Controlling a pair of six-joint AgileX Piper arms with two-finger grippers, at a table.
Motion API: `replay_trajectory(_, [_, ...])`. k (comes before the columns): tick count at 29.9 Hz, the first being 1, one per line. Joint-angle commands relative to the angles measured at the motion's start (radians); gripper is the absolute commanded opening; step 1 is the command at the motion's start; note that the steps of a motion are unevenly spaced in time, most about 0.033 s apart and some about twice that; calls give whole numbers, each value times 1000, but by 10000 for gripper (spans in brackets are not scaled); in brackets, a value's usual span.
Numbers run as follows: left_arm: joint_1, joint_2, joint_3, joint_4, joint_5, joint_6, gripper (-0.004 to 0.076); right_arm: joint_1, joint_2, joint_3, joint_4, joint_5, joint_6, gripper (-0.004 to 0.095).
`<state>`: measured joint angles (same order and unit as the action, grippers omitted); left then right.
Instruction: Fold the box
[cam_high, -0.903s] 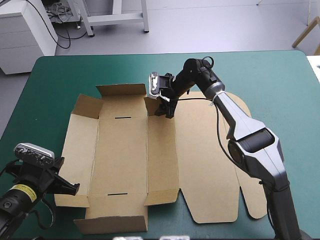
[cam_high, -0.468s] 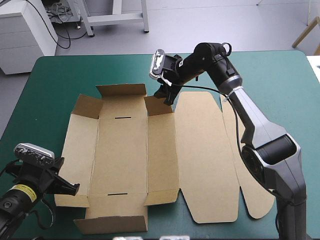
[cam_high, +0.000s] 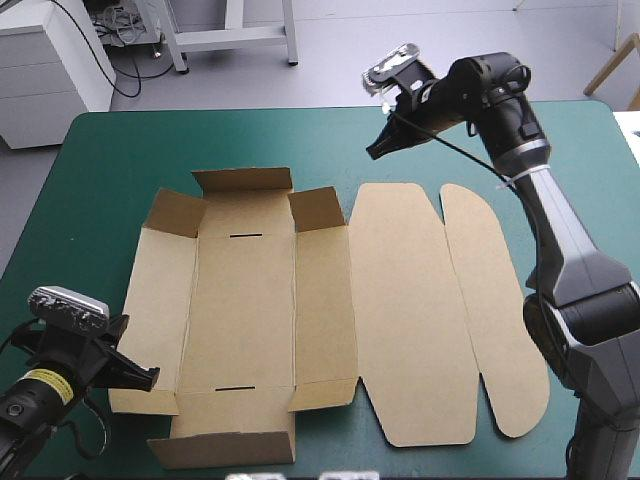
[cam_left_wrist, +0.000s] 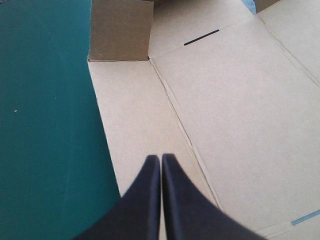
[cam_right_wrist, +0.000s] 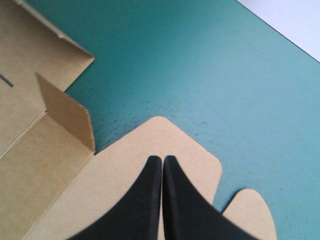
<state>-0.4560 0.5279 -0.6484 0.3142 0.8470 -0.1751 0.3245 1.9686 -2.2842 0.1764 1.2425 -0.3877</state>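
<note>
The brown box (cam_high: 245, 300) lies unfolded in the middle of the table. Its far flap (cam_high: 243, 180) and a small corner flap (cam_high: 316, 208) beside it stand raised. The lid (cam_high: 410, 310) and its rounded tab (cam_high: 495, 300) lie flat to the right. My right gripper (cam_high: 376, 151) hangs shut and empty above the table's far side. In the right wrist view this gripper (cam_right_wrist: 162, 159) is over the lid's rounded far end (cam_right_wrist: 165, 135), with the upright corner flap (cam_right_wrist: 65, 112) off to one side. My left gripper (cam_high: 142, 376) is shut and empty; its tips (cam_left_wrist: 160, 158) sit over the box's left panel (cam_left_wrist: 135, 115).
Bare teal-green cover (cam_high: 130, 150) runs between the box and the table's far edge. More of the cover (cam_left_wrist: 45, 125) shows beside the box's left edge. The near flap (cam_high: 225, 447) reaches close to the table's front edge.
My right gripper has left the small far corner flap, risen toward the far right and shut. The flap stays upright. The left arm has not moved.
</note>
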Motion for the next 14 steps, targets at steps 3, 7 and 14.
replay_trajectory(3, [-1, 6, -33, 8, -53, -8, -10, -109, -129, 38, 2, -39, 90, -19])
replay_trajectory(7, [-1, 6, -33, 8, -53, -11, -10, -168, -220, 191, 6, -39, 90, -19])
replay_trajectory(14, [-1, 6, -35, 8, -53, -16, -10, -265, -434, 529, 6, -39, 49, -19])
